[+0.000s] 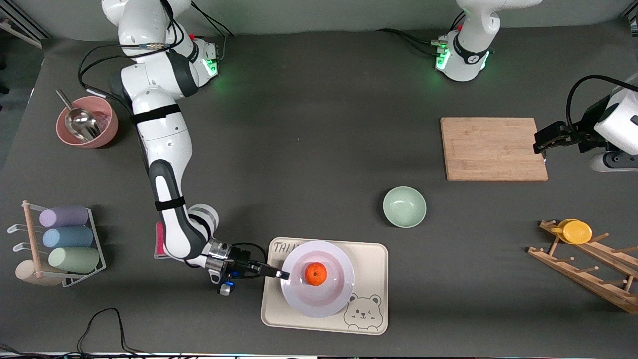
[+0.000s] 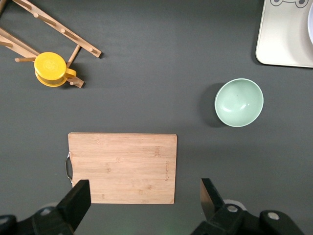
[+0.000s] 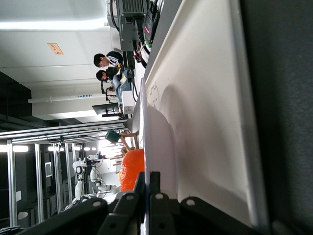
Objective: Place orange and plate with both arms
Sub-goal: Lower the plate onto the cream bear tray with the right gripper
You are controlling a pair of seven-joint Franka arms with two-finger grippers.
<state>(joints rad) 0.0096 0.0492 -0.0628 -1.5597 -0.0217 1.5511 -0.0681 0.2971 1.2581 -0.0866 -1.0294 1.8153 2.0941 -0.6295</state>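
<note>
- Two task items checked: the orange [image 1: 315,273] sits in the well of the plate [image 1: 329,299], and the plate rests on the cream bear tray [image 1: 371,309], at the edge of the counter [image 1: 319,124] nearest the front camera.
- Right gripper [image 1: 284,274]: low at the plate's rim on the side toward the right arm's end of the counter. Its jaws are closed on that rim; the right wrist view shows the thin white edge [image 3: 161,147] running out from between them, with the orange [image 3: 133,169] just past the tips.
- Left gripper [image 1: 539,144]: waiting over the end of the wooden cutting board [image 1: 493,148], well apart from the plate. Its jaws stand wide open with nothing between them; the board [image 2: 122,167] lies directly below.
- Other items noted: a pale green bowl [image 1: 404,206] between board and tray, and a yellow dish [image 1: 576,232] on a wooden rack [image 1: 588,269].
- Handling judgement, plate: glossy, stiff and likely breakable. A pinch on one rim point will let it tilt, so any lift should stay level and slow.
- Handling judgement, orange: light, round and free to roll in the smooth well. It is firm enough for a grip across its middle, taken from above.
</note>
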